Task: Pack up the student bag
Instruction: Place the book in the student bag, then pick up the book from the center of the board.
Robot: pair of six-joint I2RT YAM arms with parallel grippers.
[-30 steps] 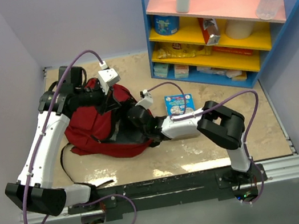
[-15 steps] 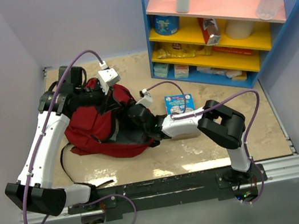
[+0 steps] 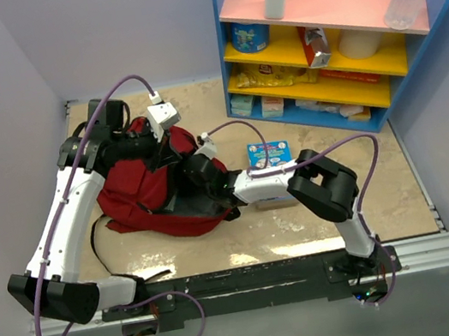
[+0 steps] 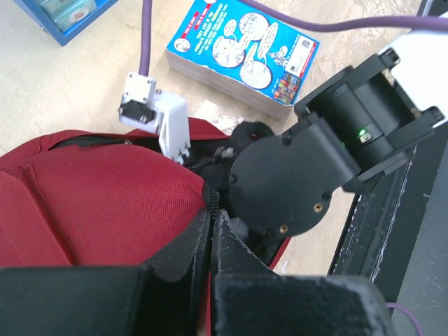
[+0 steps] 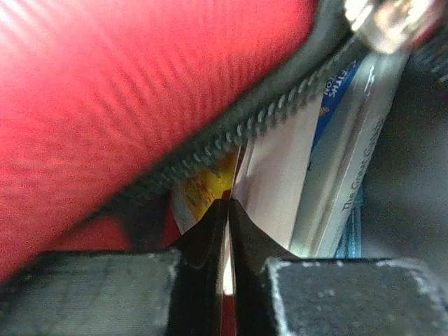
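At the mouth of the dark red bag (image 3: 137,192), slumped on its side on the left half of the surface (image 3: 385,192), the trouble I watch for is a snag. My right gripper (image 5: 227,208) sits deep in the opening, jaws drawn together to a sliver right under the zipper (image 5: 231,133) teeth. A careless pull could catch those teeth or drag out the books (image 5: 280,168) standing inside; whether it pinches a page I cannot tell. My left gripper (image 4: 212,213) is clamped tight on the zipper edge of the fabric and holds the mouth up. If that soft cloth slips, the opening would drop onto the right gripper. Just beyond the right arm (image 3: 323,185), a stack of books (image 3: 268,154) lies on the surface, where a sideways swing could knock it. The left arm (image 3: 70,204) rises from its base at the near edge, elbow out to the left, and reaches over the bag's far side. The right arm folds back at its elbow and stretches low and leftward into the bag. The shelf (image 3: 318,56) stands far right, well apart.
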